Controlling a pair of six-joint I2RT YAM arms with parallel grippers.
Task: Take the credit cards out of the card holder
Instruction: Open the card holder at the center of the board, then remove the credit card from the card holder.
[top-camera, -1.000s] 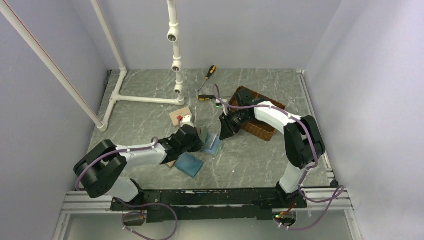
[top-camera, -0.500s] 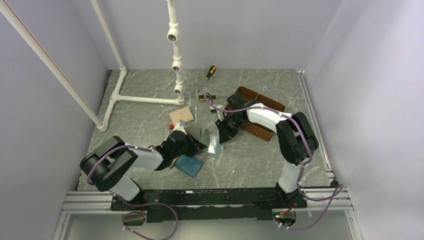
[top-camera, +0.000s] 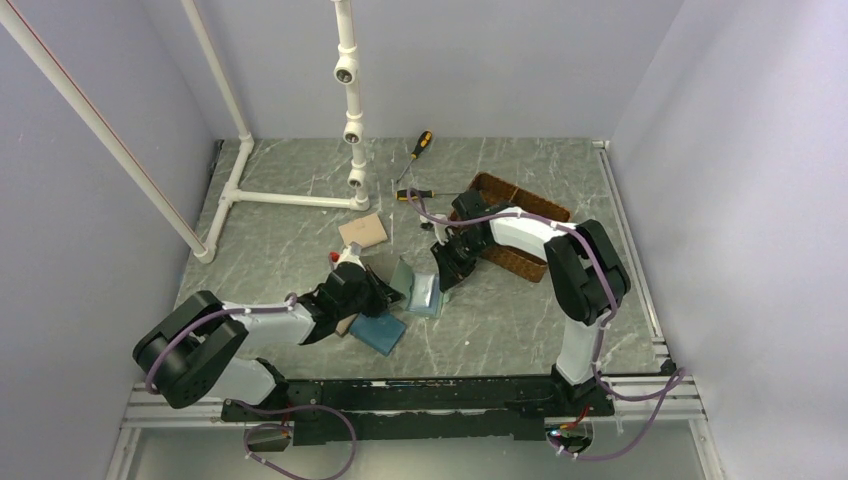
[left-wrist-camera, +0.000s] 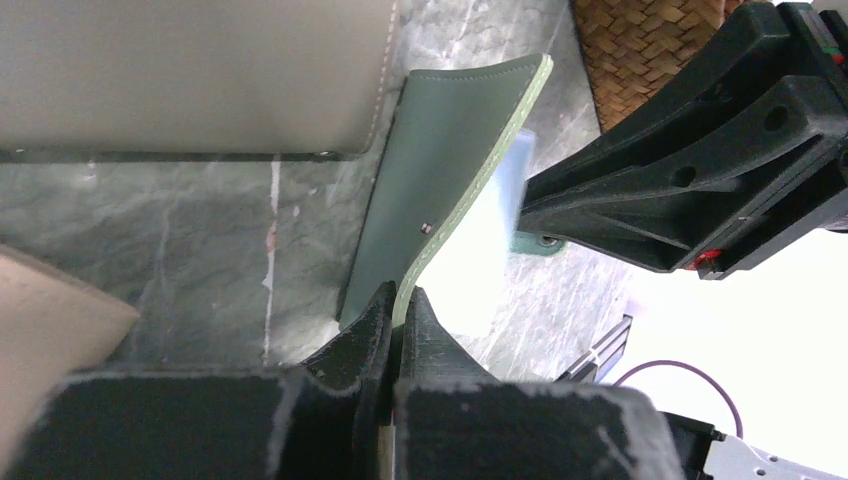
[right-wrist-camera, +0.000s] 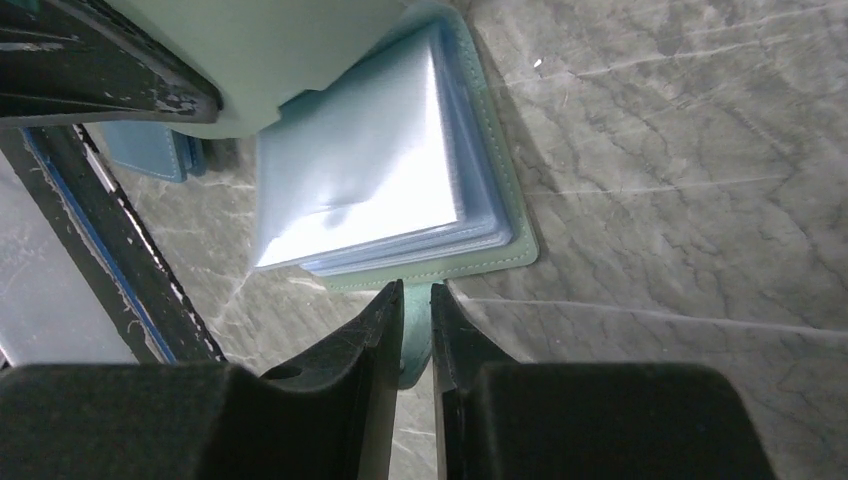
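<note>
Over the last second the right arm has dropped to the tabletop, while the left arm has pulled back toward the lower left of the overhead view. Between them the card holder (top-camera: 422, 290) now lies spread open at the centre of the table, just above the blue wallet (top-camera: 378, 331). That suggests the opening step is nearly done and the pockets are exposed for pulling. The left gripper (left-wrist-camera: 398, 302) is closed tight on the sage-green cover and holds that flap tilted up and away. Its arm is stretched low and long across the table. The right gripper (right-wrist-camera: 415, 305), at the end of an arm folded sharply back on itself, points down at the near edge of the other cover. Its fingers are nearly together with a strip of green between them, apparently pinning that side flat. The clear sleeves (right-wrist-camera: 365, 175) fan open, but no credit cards can be made out in them.
</note>
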